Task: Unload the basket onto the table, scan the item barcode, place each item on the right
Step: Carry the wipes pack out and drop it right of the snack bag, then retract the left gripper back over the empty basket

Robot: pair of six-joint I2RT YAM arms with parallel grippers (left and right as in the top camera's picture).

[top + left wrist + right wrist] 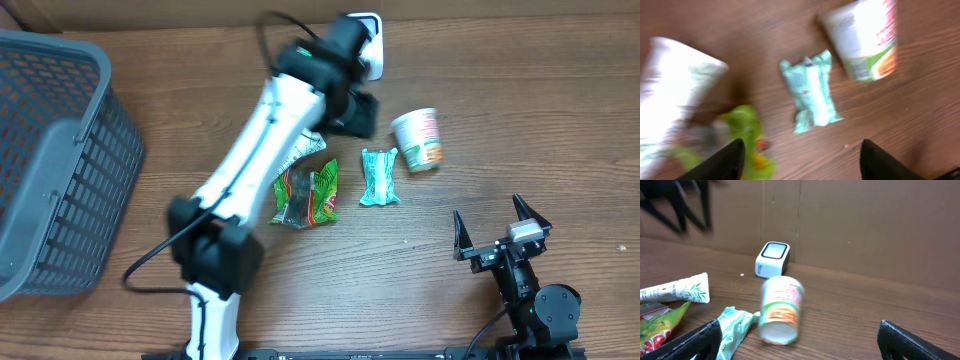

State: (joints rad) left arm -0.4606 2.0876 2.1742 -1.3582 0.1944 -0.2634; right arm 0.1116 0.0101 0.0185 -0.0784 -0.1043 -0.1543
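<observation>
One barcode scanner (374, 55), a small white box with rounded corners and a dark-rimmed top, stands at the far edge of the wooden table (500, 100). Four items lie on the robot's side of it, none of them on it:
- One paper cup (418, 139) lies tipped on its side, nearest the scanner and to its right.
- One crinkled teal packet (379, 177) lies just past the cup.
- One glossy green snack bag (306, 196) lies farther from the scanner, to its left.
- One smooth white tube (308, 148) is partly under the left arm.

One grey slatted plastic basket (95, 60) sits far to the scanner's left.

There are two grippers. The left gripper (802, 165) hangs over the items with its jaws spread and nothing between them. The right gripper (488, 208), well away from the scanner, is spread wide and empty.
</observation>
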